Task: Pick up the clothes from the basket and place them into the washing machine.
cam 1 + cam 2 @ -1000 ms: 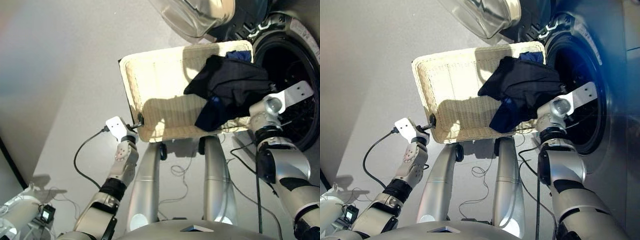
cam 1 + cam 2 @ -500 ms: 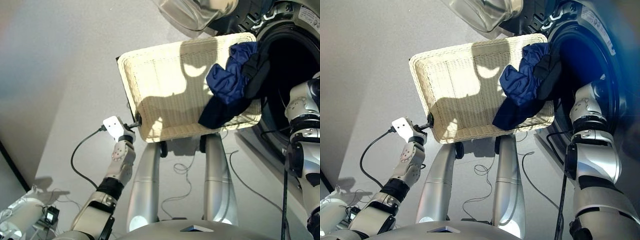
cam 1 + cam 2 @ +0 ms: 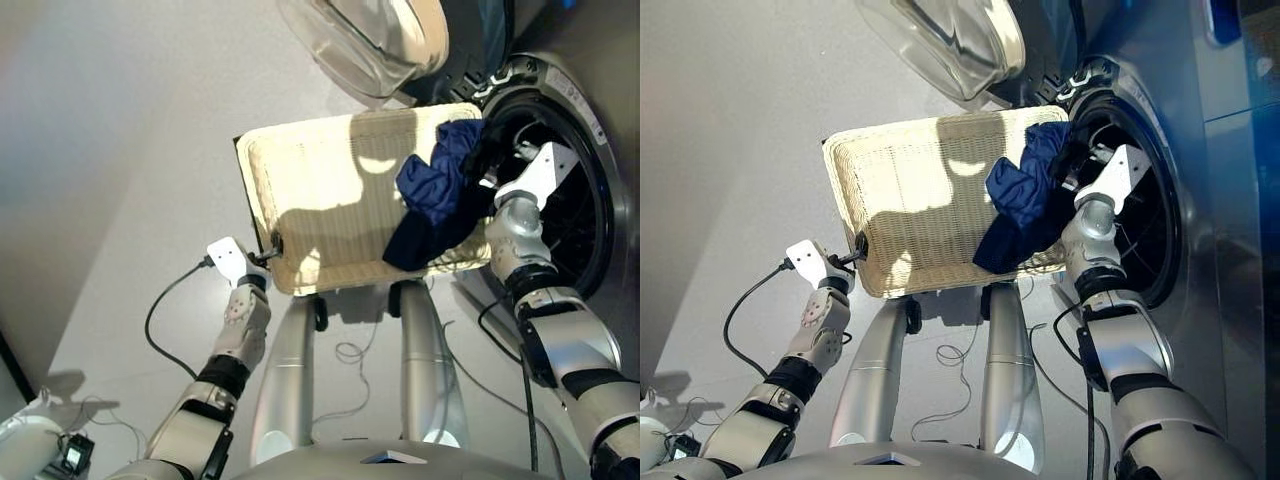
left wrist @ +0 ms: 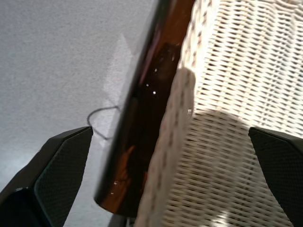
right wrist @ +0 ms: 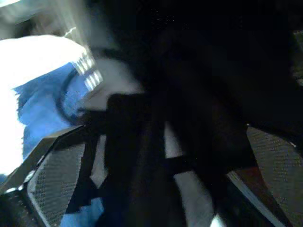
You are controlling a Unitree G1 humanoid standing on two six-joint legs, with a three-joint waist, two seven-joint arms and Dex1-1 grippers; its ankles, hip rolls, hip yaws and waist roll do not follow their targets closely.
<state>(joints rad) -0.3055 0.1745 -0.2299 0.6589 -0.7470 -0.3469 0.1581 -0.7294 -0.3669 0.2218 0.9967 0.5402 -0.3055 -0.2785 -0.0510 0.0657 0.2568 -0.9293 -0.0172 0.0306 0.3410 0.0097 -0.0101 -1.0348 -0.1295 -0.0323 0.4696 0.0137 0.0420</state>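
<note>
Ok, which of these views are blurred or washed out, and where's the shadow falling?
Right wrist view: smeared and dark, with blown-out white beside the blue garment. Left wrist view: soft on the basket weave. Both eye views: hard sunlight and a shadow patch on the basket floor; blue haze at the right eye's edge.

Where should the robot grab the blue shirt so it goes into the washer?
Best guess: pinch the bunched upper fold of the navy blue garment, coming from the washing machine side. That puffy part stands highest and nearest the open drum, while its lower end lies inside the basket near the front rim. The right gripper is already beside it.
</note>
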